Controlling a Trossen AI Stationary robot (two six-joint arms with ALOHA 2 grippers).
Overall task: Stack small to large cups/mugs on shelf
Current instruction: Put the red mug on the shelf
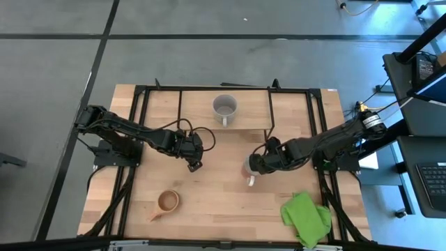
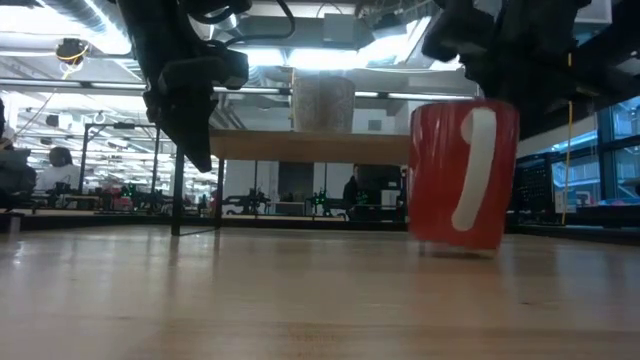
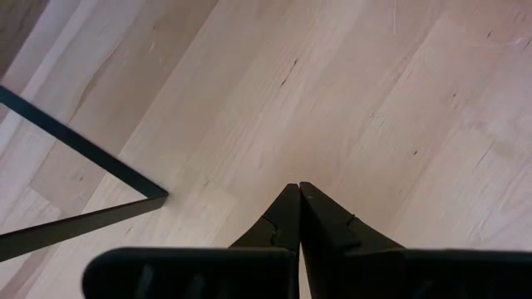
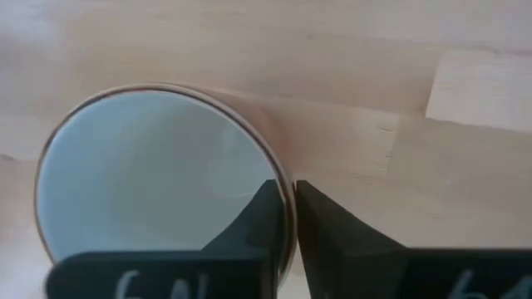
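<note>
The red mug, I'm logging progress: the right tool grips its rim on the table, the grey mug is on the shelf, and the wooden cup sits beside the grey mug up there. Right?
Not quite. The wooden cup is not on the shelf; the high view shows it on the table. The rest holds: the right tool pinches the red mug by its rim, and the grey mug stands on the shelf.

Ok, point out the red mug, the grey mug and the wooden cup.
red mug [image 2: 440, 170]: low view, red outer wall left of handle.
grey mug [image 1: 224, 105]: high view, its inside.
wooden cup [image 1: 168, 201]: high view, bowl centre.
</note>
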